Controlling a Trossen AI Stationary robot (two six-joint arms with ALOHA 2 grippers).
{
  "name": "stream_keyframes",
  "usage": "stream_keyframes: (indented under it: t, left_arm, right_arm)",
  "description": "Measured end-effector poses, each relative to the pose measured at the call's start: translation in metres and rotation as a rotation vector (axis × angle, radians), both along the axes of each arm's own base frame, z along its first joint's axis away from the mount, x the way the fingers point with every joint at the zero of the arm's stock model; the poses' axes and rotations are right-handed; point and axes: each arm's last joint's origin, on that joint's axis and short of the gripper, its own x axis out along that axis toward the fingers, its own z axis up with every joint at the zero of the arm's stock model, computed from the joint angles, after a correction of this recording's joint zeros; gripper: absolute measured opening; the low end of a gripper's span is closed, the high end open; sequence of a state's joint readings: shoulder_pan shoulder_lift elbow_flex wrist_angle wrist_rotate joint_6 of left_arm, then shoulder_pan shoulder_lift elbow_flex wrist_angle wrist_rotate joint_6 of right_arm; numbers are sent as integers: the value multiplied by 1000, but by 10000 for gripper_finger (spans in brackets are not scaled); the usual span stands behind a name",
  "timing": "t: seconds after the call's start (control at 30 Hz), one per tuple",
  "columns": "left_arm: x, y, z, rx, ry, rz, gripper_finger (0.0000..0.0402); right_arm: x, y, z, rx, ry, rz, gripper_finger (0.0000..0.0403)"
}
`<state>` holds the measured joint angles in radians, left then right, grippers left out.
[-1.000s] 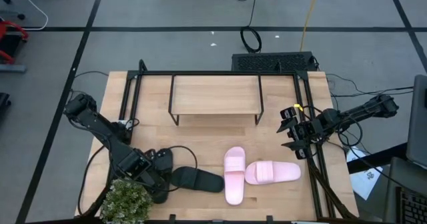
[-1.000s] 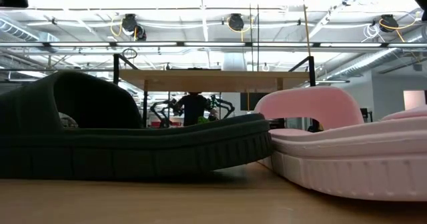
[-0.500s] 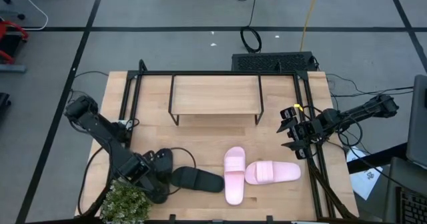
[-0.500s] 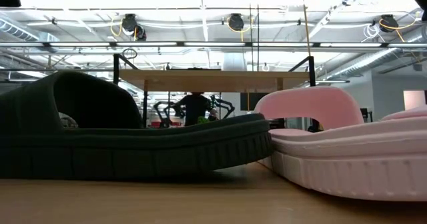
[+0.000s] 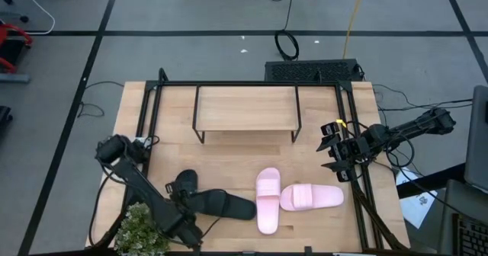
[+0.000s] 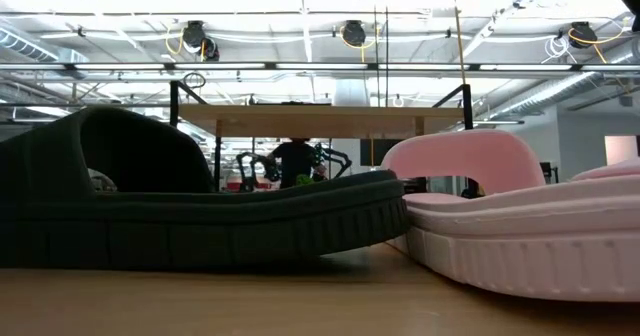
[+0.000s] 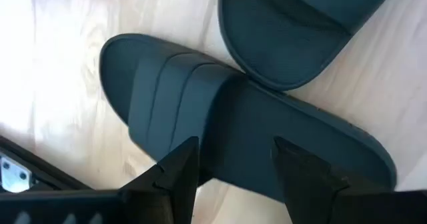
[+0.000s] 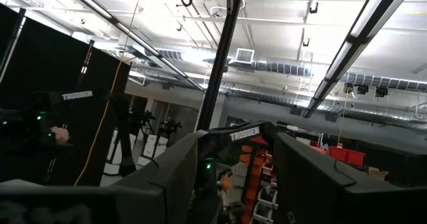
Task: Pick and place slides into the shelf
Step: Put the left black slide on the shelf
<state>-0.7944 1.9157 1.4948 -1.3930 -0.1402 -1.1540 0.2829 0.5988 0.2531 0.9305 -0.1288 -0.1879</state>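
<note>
Light wooden table (image 5: 229, 153) fills centre of high view. Shelf (image 5: 245, 108) stands on it at upper centre, plank top bare. Lower left: two black slides (image 5: 221, 204), one (image 5: 184, 184) touching other's end. Lower centre-right: two pink slides, one (image 5: 268, 199) lengthwise, other (image 5: 313, 196) crosswise, touching. Green plant (image 5: 141, 228) at bottom-left edge.

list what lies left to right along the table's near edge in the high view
plant → black slide → upright pink slide → sideways pink slide
</note>
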Motion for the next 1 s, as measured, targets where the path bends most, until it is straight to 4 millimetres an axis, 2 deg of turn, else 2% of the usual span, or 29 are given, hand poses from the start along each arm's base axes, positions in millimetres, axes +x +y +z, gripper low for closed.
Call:
stream_keyframes:
  t: [1.0]
  left_arm:
    - [-8,4,-9,127,15,-64,184]
  right_arm:
    - [0,0,0,20,9,14,192]
